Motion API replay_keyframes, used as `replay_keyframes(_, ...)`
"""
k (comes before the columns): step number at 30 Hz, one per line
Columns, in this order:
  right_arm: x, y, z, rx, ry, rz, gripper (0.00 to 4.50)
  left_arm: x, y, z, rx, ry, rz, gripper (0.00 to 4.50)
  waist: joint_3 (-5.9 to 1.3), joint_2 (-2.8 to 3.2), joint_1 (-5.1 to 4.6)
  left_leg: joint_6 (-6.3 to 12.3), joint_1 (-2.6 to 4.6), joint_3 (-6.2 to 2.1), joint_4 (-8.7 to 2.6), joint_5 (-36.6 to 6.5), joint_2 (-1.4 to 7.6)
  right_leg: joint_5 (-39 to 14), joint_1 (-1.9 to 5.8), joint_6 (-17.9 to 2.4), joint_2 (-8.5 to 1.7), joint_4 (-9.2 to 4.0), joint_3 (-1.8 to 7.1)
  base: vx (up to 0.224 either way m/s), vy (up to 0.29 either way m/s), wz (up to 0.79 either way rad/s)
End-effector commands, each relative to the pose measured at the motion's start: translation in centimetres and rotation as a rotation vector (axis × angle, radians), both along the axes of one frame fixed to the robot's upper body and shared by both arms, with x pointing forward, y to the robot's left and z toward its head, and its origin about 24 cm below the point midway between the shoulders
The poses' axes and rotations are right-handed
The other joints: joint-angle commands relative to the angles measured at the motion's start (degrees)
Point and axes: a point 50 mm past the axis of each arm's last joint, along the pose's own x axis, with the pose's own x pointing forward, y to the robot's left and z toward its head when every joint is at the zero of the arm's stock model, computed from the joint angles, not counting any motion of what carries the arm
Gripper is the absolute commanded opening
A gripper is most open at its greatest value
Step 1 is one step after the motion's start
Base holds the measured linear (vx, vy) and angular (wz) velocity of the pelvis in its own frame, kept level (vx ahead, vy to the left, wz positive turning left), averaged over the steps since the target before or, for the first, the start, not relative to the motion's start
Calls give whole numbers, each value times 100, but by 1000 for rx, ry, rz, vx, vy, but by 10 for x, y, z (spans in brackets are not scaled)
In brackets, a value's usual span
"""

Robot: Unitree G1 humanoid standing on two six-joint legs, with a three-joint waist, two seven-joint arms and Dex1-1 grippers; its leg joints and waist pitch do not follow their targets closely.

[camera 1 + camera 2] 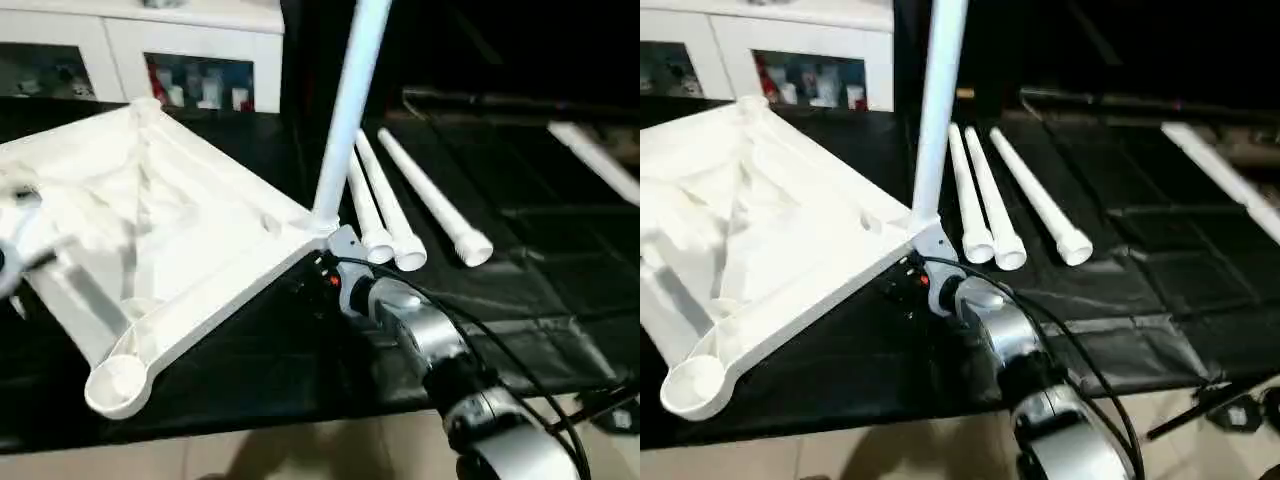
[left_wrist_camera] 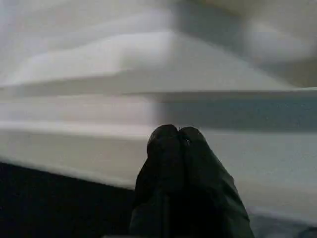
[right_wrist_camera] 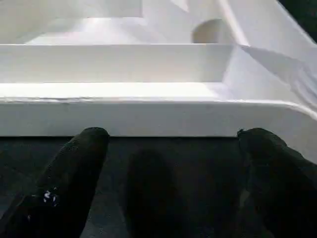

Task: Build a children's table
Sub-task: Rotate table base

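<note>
Our right tool (image 3: 168,148), fingers spread, empty, at the tabletop (image 1: 150,230) rim; left tool (image 2: 177,136) pressed together. One leg (image 1: 350,100) socketed; three legs (image 1: 400,215) remaining on the desk (image 1: 520,260).

Left tool (image 2: 177,141) closed; right tool (image 3: 168,148) spread wide, forearm reaching forward.

The upturned white plastic table top (image 1: 150,250) covers the left half of the black tabletop (image 1: 560,280); one white tube leg (image 1: 350,100) stands upright in its near-right corner. Three loose white tube legs (image 1: 985,205) lie just beside it. The right hand (image 3: 168,148), fingers spread, faces the top's rim.
</note>
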Motion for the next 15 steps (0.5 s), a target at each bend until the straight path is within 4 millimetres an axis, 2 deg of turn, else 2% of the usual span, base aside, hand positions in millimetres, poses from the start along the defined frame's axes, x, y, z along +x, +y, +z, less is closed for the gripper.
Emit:
replay_keyframes(1, 7, -2, 1, -24, 3, -34, 450, -6, -10, -16, -19, 90, -55, 4, -312, 271, -27, -420, 98, -34, -449, -1636, 132, -1311, 220, -1036, -438, -363, 324, 0, 0, 0)
replay_keyframes(4, 9, 2, 2, -32, 8, -40, 450, -14, -21, -29, -78, 179, -112, 4, -325, 253, -41, -421, 85, -36, -440, -1550, 129, -1225, 236, -1069, -437, -340, 327, 0, 0, 0)
replay_keyframes(6, 10, 3, 2, -32, 8, -40, 450, -15, -24, -31, -90, 189, -127, 4, -326, 244, -46, -406, 83, -27, -429, -1513, 125, -1158, 238, -1068, -426, -336, 326, 0, 0, 0)
replay_keyframes(8, 10, 7, 1, -39, 11, -31, 450, -19, -39, -35, -165, 233, -195, 4, -323, 248, -54, -400, 83, -28, -433, -1521, 126, -1191, 234, -1093, -424, -336, 325, 0, 0, 0)
replay_keyframes(9, 10, 11, 1, -46, 13, -20, 450, -24, -56, -38, -248, 279, -256, 4, -324, 262, -63, -422, 85, -32, -430, -1553, 131, -1197, 236, -1118, -429, -325, 326, 0, 0, 0)
replay_keyframes(10, 9, 13, 1, -47, 15, -16, 450, -26, -62, -38, -273, 290, -286, 4, -313, 263, -58, -428, 99, -27, -430, -1627, 135, -1252, 214, -1126, -424, -341, 325, 0, 0, 0)
replay_keyframes(15, 8, 19, -1, -65, 23, 1, 450, -34, -91, -37, -415, 349, -416, 4, -304, 280, -44, -490, 92, -36, -437, -1802, 125, -1446, 214, -1045, -409, -338, 324, 0, 0, 0)
